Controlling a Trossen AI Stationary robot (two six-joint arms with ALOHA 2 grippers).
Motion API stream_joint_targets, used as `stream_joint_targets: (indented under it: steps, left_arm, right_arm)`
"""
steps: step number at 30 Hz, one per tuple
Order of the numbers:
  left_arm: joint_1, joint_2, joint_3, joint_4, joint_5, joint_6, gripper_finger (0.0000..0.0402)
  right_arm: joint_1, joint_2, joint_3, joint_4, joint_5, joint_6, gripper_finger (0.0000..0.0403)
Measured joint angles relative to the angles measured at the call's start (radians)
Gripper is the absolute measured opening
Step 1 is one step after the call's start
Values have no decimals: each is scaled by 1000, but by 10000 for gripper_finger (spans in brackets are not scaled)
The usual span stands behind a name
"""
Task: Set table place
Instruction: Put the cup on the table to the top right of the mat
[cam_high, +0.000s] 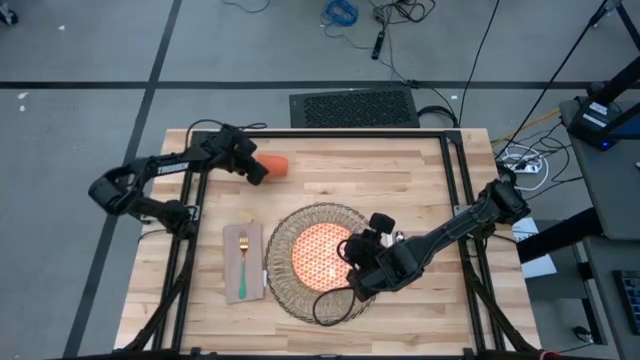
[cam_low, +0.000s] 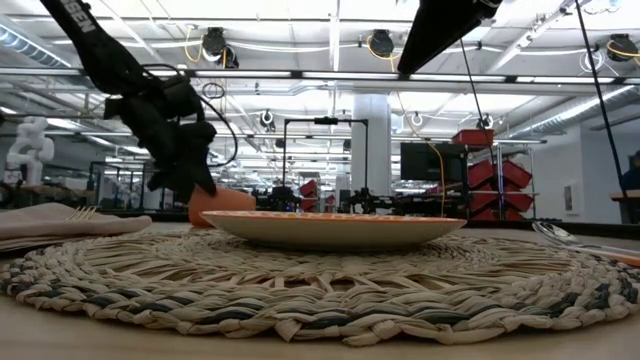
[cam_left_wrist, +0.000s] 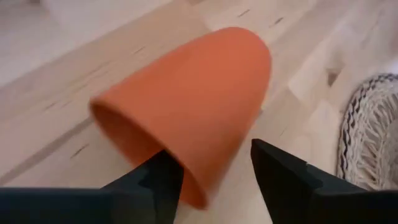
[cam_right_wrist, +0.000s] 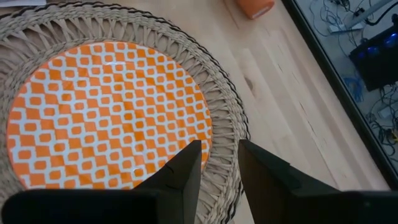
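the bench (cam_high: 420, 180) is pale plank wood on a black frame. the cup (cam_high: 275, 165) lies on its side near the far edge; the left end effector (cam_high: 258, 172) stands apart around its rim. the right end effector (cam_high: 352, 262), fingers slightly apart and empty, hangs over the plate (cam_high: 320, 255) on the woven mat (cam_high: 285, 285). a fork (cam_high: 242, 262) rests on the napkin (cam_high: 232, 290). cables (cam_high: 345, 15) cross the grey floor.
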Motion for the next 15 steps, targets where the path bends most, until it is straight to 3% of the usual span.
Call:
stream_joint_targets:
  steps: [3, 9, 15]
  left_arm:
    - [-22, 27, 0, 51, 9, 25, 134]
    - [-68, 54, 0, 175, 83, 25, 16]
    - [-131, 57, 0, 183, 66, 69, 1]
  right_arm:
    - [0, 0, 0, 0, 0, 6, 96]
    - [0, 0, 0, 0, 1, 25, 96]
    - [0, 0, 0, 0, 2, 34, 96]
